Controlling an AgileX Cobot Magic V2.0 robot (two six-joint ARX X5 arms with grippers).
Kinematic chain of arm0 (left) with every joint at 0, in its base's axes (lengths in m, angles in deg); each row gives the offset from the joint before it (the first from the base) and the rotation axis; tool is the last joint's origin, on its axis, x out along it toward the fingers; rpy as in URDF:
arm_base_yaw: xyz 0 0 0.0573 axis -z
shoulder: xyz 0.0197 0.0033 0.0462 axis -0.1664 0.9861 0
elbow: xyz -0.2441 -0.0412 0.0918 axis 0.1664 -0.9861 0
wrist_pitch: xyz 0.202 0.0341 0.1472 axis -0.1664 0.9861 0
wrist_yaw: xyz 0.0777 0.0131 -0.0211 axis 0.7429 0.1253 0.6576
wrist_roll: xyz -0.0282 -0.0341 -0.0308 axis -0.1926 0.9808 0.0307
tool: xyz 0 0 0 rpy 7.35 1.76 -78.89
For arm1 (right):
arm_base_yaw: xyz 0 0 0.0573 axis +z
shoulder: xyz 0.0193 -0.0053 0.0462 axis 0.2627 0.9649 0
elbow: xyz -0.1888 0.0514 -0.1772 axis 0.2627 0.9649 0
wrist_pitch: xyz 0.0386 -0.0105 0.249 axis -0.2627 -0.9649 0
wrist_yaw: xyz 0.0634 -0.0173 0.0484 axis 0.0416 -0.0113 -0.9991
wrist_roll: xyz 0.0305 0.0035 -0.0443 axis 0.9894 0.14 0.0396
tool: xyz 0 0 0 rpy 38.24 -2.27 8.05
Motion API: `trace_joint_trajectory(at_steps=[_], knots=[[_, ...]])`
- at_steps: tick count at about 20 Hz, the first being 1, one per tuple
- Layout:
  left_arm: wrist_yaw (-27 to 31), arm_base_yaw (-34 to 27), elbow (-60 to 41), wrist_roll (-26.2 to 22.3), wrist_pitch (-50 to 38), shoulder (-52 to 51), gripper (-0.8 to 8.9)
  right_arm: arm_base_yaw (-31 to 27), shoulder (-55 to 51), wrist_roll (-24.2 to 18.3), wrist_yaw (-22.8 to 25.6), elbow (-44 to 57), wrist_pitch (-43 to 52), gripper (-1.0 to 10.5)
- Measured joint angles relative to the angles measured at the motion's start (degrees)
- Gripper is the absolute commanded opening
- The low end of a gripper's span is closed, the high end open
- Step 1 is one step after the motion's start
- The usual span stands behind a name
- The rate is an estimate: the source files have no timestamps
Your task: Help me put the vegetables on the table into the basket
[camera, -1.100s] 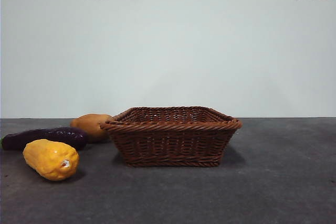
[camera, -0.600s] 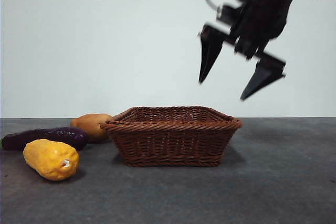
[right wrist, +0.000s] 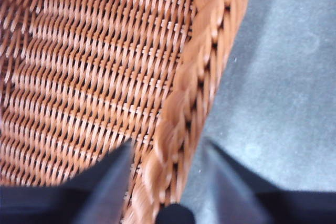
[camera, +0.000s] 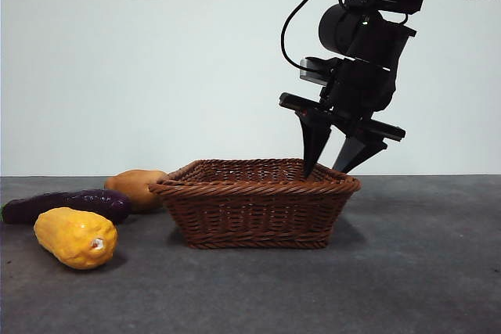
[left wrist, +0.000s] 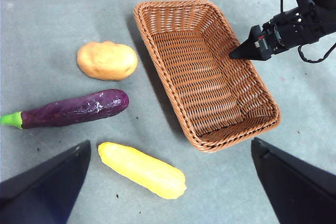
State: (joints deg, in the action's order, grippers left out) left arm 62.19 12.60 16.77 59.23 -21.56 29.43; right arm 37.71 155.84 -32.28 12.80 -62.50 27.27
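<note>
The right gripper (camera: 338,163) stands with its two black jaws spread apart astride the braided rim of the shallow brown woven wicker basket (camera: 254,202), one jaw inside the wall and one outside (the right wrist view shows the rim running up between them); nothing is pinched yet, and the straddle reads as a set-up to grasp the wall and steady or shift the basket, though that is a judgement.

The basket is empty; all three vegetables lie on the dark grey matte table (camera: 423,271) just beyond its opposite long side: the oval tan-orange potato (left wrist: 107,60) nearest the rim, the long glossy dark purple eggplant (left wrist: 73,108) beside it, and the stubby bumpy yellow corn cob (left wrist: 142,169) apart from both.

The left gripper (left wrist: 168,179) hangs high over that group, jaws wide and holding nothing; the bare table around each piece leaves free room for a descent, and the low flared rim should be little obstacle to a carry.
</note>
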Motion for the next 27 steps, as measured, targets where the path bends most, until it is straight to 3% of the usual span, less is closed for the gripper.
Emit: trace_joint_trajectory(at_steps=[4,6,13,19,23,27], knots=[[0.0,0.0,0.0,0.0,0.0,1.0,6.29,0.0,1.8,0.4,0.0,0.0,0.2,1.2],[0.0,0.0,0.0,0.0,0.1,1.2,6.29,0.0,2.0,1.0,0.0,0.0,1.2,-0.2],[0.0,0.0,0.0,2.2,0.9,3.0,6.29,0.0,0.2,2.9,-0.8,-0.2,1.2,-0.1],[0.3,3.5,0.0,9.7,0.9,11.0,6.26,-3.8,-22.8,-1.8,1.1,-0.1,-0.5,-0.1],[9.1,8.3,0.0,15.7,0.7,20.4,6.26,-7.8,-36.6,-4.9,1.3,-0.1,-4.3,-0.1],[13.5,11.5,0.1,22.4,0.4,29.7,6.26,-9.1,-43.6,-6.7,0.9,-0.1,-7.3,-0.1]])
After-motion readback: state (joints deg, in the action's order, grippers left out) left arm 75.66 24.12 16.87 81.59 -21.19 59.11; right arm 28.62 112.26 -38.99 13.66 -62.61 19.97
